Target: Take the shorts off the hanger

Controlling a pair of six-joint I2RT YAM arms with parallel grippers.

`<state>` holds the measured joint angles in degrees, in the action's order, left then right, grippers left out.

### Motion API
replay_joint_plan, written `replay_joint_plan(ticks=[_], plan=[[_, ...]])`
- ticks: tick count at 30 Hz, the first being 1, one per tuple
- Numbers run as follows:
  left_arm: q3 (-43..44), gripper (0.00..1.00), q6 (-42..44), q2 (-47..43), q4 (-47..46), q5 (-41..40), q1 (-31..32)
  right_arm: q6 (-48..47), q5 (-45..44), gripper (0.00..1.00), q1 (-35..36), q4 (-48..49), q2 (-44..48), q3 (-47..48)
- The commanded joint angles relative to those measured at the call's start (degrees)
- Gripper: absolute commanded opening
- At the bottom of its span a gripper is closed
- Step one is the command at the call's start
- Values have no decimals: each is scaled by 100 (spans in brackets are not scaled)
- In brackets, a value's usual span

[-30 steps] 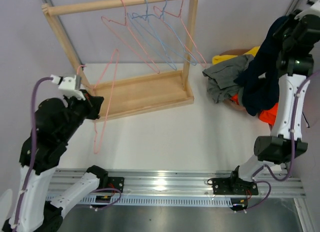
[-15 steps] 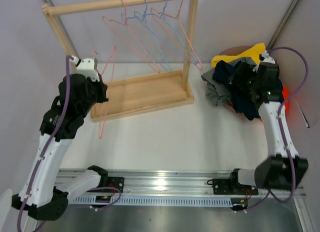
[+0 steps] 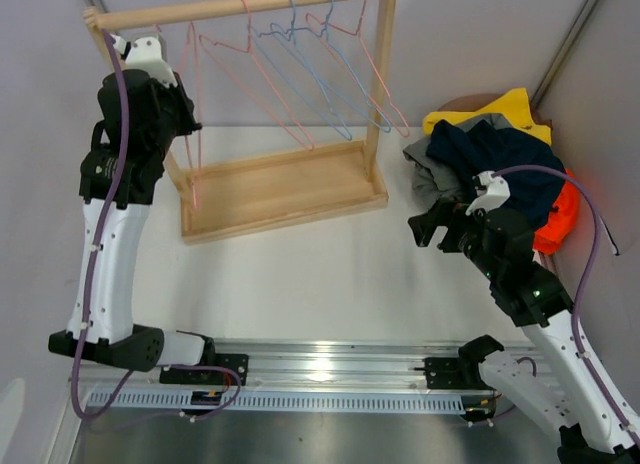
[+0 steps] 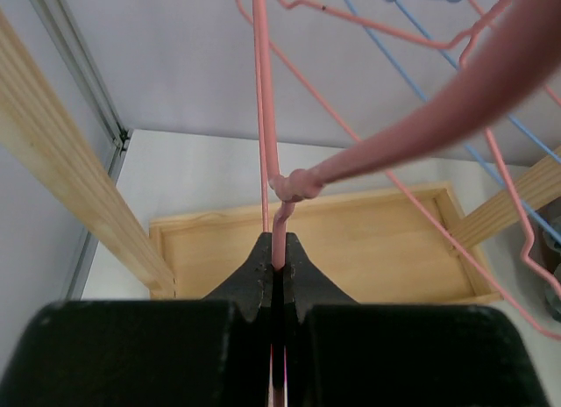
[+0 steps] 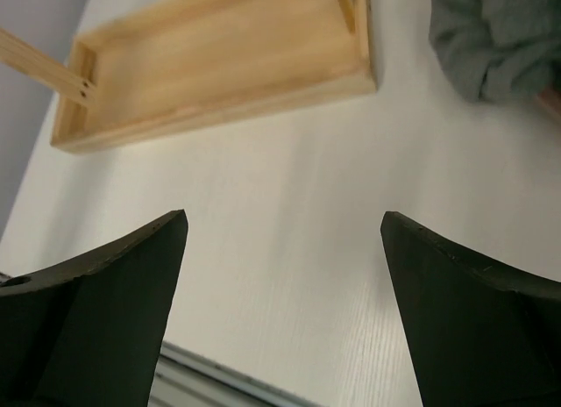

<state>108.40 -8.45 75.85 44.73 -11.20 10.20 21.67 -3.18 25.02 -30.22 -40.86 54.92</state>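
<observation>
The shorts lie in a heap at the right of the table: the navy pair (image 3: 505, 156) on top, with yellow (image 3: 517, 105), grey (image 3: 432, 174) and orange (image 3: 560, 222) beneath and around it. My right gripper (image 3: 424, 224) stands open and empty over bare table, just left of the heap; its wrist view shows the grey shorts (image 5: 495, 40) at the upper right. My left gripper (image 3: 186, 124) (image 4: 278, 246) is raised beside the rack's left post, shut on the wire neck of a bare pink hanger (image 3: 193, 154) (image 4: 262, 117). I cannot tell whether its hook rests on the rod (image 3: 240, 6).
The wooden rack has a tray base (image 3: 285, 189) (image 5: 219, 65) and a right post (image 3: 380, 74). Several bare pink and blue hangers (image 3: 310, 74) hang from its rod. An aluminium rail (image 3: 320, 369) runs along the table's near edge.
The right gripper let go of the navy shorts onto the heap, opened, and came down and left over the table. The left arm lifted the pink hanger up toward the rod's left end.
</observation>
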Motion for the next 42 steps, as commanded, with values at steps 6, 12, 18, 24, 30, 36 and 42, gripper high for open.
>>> replay_joint_plan(ticks=[6,12,18,24,30,36,42], plan=[[1550,0,98,1210,53,92,-219,259,-192,100,285,-125,219,-420],[2437,0,-34,1993,255,162,-457,267,-148,99,372,-186,245,-578],[2880,0,-113,2618,387,276,-580,267,-200,100,416,-300,386,-587],[1969,0,-148,2171,177,329,-580,355,-192,100,434,-318,456,-579],[948,6,-219,1399,-87,347,-615,461,-200,99,548,-353,544,-526],[-230,46,-280,554,-412,355,-615,470,-262,99,636,-494,579,-333],[-899,76,-324,-316,-448,540,-607,417,-341,99,654,-599,562,-87]])
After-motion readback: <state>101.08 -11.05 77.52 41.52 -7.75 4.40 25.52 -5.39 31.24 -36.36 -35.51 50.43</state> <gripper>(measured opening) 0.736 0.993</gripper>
